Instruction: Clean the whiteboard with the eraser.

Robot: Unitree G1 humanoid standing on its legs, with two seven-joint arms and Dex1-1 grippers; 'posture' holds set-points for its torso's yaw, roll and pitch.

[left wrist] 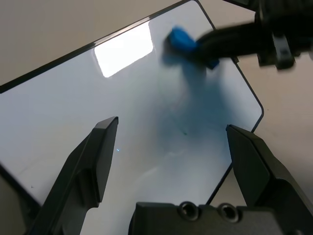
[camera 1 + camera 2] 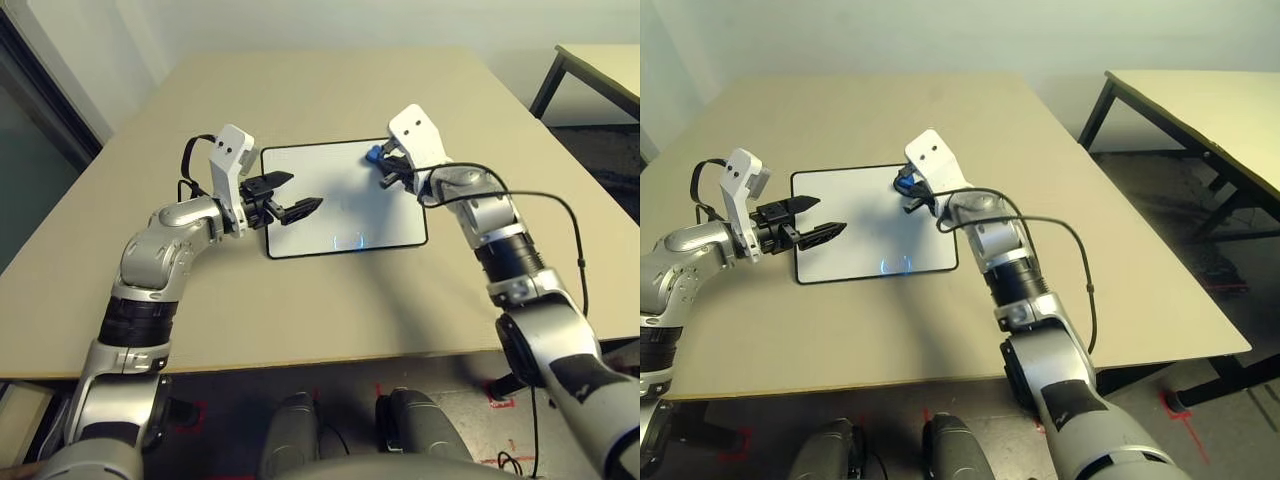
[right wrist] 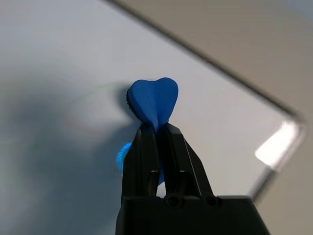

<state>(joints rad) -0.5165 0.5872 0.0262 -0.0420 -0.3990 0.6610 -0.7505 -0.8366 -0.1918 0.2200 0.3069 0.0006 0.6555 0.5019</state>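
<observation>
The whiteboard point(image 2: 340, 200) lies flat on the beige desk point(image 2: 330, 90), between my two arms. I see a faint blue smear on its white surface in the left wrist view, and a small bright glint near its near edge.

The eraser point(image 2: 374, 155) is at the far right corner area of the board, pinched in the right tool point(image 2: 386, 172). In the right wrist view the two black fingers point(image 3: 146, 156) are pressed together on the blue block, which bulges out past their tips and sits against the board surface.

The left tool point(image 2: 292, 194) hovers over the left part of the board, its jaws spread wide with nothing between them. It is well apart from the eraser.

A black cable point(image 2: 560, 215) loops along the right forearm. A second desk point(image 2: 1200, 100) stands off to the right.
</observation>
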